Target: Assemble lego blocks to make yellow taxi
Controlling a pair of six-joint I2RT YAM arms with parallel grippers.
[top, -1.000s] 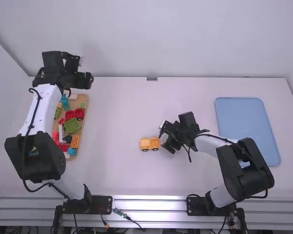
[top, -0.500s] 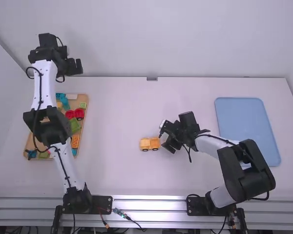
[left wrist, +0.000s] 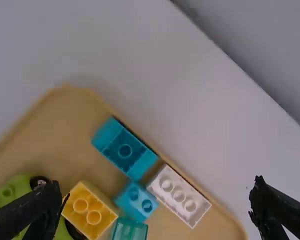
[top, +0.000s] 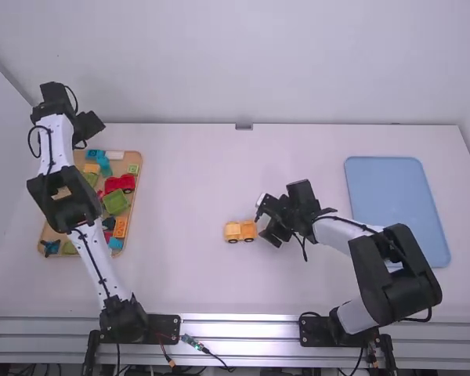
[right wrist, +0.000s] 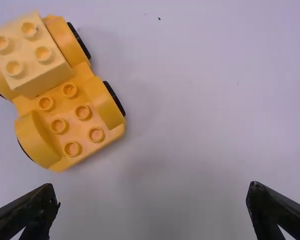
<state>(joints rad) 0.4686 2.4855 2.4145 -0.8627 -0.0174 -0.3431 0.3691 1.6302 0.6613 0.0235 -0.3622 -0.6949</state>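
Note:
In the high view my left gripper [top: 92, 126] is over the far end of the block tray. My right gripper [top: 265, 225] stands just right of the yellow car base [top: 233, 232] at mid-table. The left wrist view has my left gripper [left wrist: 157, 202] open, nothing between its fingers, above a yellow brick [left wrist: 91, 211] among other blocks. In the right wrist view the yellow car base [right wrist: 65, 117] carries a paler yellow block [right wrist: 30, 55] on one end, beside my right gripper [right wrist: 151, 200], which is open and holds nothing.
The wooden tray [top: 138, 186] at the left holds several loose blocks, among them a red piece [top: 119, 184] and a green one [top: 116, 202]. A blue mat [top: 395, 196] lies at the right. The wall rises behind the table's far edge.
My left gripper has shifted leftward, first away from the camera and then down lower, baring more of the tray. The right arm and the car base have stayed put.

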